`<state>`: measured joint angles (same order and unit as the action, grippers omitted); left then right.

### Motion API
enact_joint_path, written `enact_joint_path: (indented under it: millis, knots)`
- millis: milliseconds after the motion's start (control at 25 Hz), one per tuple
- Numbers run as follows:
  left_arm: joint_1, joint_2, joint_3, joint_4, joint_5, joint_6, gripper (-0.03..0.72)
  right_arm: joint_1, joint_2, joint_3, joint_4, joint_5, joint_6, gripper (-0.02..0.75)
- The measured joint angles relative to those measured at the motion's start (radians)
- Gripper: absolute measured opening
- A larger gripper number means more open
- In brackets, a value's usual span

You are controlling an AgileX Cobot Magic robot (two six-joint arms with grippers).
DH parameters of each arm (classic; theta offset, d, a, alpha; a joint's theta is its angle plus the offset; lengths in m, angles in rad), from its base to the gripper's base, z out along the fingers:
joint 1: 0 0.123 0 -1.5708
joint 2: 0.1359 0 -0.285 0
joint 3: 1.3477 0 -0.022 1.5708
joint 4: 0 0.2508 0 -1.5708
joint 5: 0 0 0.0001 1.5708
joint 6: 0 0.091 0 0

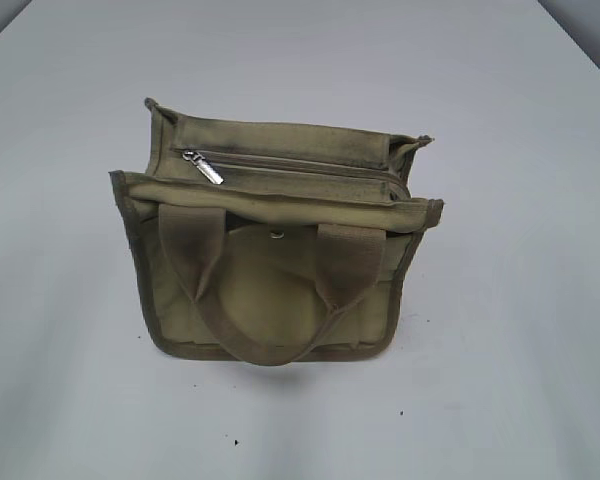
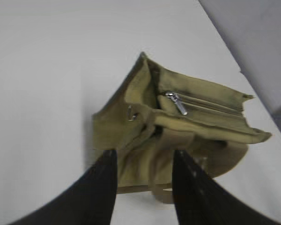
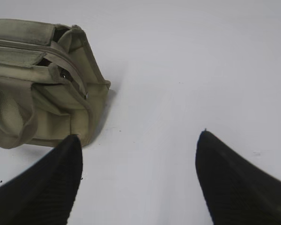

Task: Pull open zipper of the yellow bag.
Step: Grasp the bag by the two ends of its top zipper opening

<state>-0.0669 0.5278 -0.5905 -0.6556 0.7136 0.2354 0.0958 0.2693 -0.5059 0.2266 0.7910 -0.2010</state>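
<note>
Looks like a lab or robot test bench rather than a home. Plain, pale grey-white tabletop (image 1: 520,330) filling nearly every view, bare apart from one khaki bag (image 1: 270,250) and a few dark specks. Grey backdrop past the tabletop's far edges, with no furniture, walls or household clutter in sight. Even, flat lighting; soft shadows only. Black ribbed tool fingers (image 3: 47,187) intruding from the wrist cameras.
</note>
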Motion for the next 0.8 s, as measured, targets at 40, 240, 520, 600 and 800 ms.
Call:
enact_joint_path:
  millis: [40,240,520,600,800]
  knots:
    - [0.000,0.074,-0.024,-0.062,0.006,0.058,0.312,0.026,0.035,-0.010,0.000,-0.013,-0.011,0.582]
    - [-0.001,0.441,-0.175,-0.298,0.075,0.193,0.319,0.150,0.284,-0.111,0.010,-0.035,-0.133,0.582]
    - [-0.056,0.807,-0.361,-0.382,0.150,0.219,0.319,0.289,0.709,-0.308,0.028,-0.041,-0.268,0.582]
    - [-0.080,0.883,-0.410,-0.381,0.155,0.219,0.319,0.329,0.804,-0.370,0.029,-0.044,-0.279,0.582]
    - [-0.121,1.040,-0.521,-0.381,0.183,0.222,0.319,0.404,1.025,-0.533,0.030,-0.067,-0.308,0.582]
